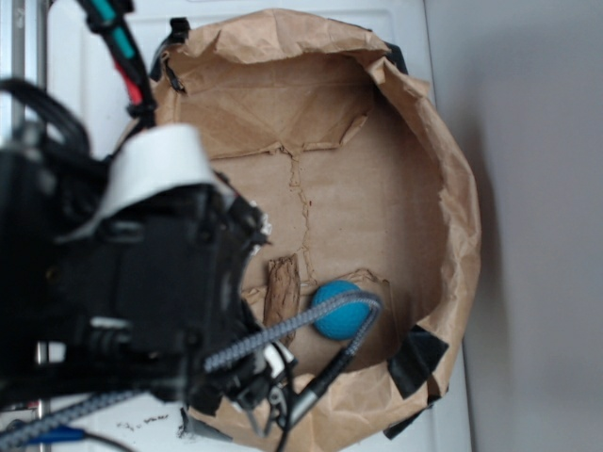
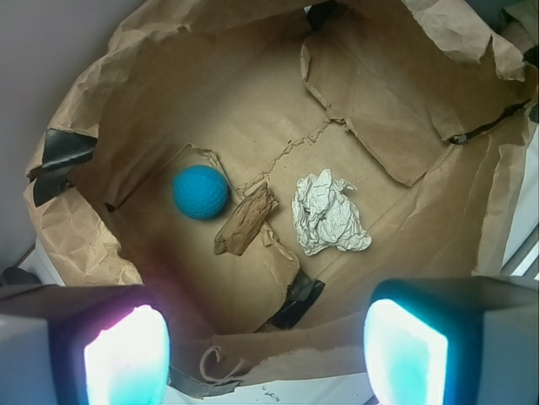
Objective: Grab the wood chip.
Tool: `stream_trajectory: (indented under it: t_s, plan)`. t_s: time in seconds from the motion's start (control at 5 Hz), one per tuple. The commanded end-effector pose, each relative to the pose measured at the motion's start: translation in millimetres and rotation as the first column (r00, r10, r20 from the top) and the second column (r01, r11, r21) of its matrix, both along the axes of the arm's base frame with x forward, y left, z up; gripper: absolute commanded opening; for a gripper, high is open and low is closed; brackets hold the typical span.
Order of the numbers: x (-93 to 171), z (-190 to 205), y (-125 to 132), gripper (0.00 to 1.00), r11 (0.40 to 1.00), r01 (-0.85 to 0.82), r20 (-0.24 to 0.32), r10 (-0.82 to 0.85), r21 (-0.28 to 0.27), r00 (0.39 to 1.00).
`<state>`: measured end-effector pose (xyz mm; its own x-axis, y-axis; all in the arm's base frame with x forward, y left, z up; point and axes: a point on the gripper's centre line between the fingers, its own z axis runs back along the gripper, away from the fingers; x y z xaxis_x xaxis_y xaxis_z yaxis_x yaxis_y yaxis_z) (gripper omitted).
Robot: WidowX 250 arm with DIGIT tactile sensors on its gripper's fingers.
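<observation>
The fingers (image 2: 266,354) are held spread and empty above the paper-lined bin (image 2: 101,110), apparently so the wood chip (image 2: 245,221), lying between the blue ball (image 2: 201,191) and the crumpled paper wad (image 2: 327,213), can be straddled.

Soft, even light; the near arm (image 1: 122,282) is blurred, and tool fingertips (image 2: 126,354) glare, perhaps overexposed.

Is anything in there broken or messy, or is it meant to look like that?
The paper lining is torn: a ragged crack runs across the floor and flaps curl up, some held by black tape. A crumpled paper wad lies beside the wood chip and blue ball. Nothing looks spilled.
</observation>
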<state>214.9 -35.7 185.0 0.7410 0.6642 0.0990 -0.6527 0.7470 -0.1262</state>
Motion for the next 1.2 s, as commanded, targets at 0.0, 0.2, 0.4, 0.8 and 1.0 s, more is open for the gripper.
stream_trajectory:
  t_s: [0.0, 0.2, 0.4, 0.8, 1.0]
  plan:
    - [5.0, 12.9, 3.3, 1.00, 1.000, 0.003, 0.047, -0.003, -0.008, 0.999]
    - [4.4, -6.3, 24.2, 1.00, 0.991, 0.052, 0.027, -0.049, -0.126, 0.998]
    - [20.3, -37.1, 40.7, 1.00, 0.992, -0.054, 0.030, 0.058, -0.112, 0.998]
    - [41.6, -84.2, 46.4, 1.00, 0.985, -0.044, 0.054, 0.053, -0.169, 0.997]
    - [40.2, -103.6, 45.6, 1.00, 0.990, -0.028, 0.059, 0.037, -0.135, 0.998]
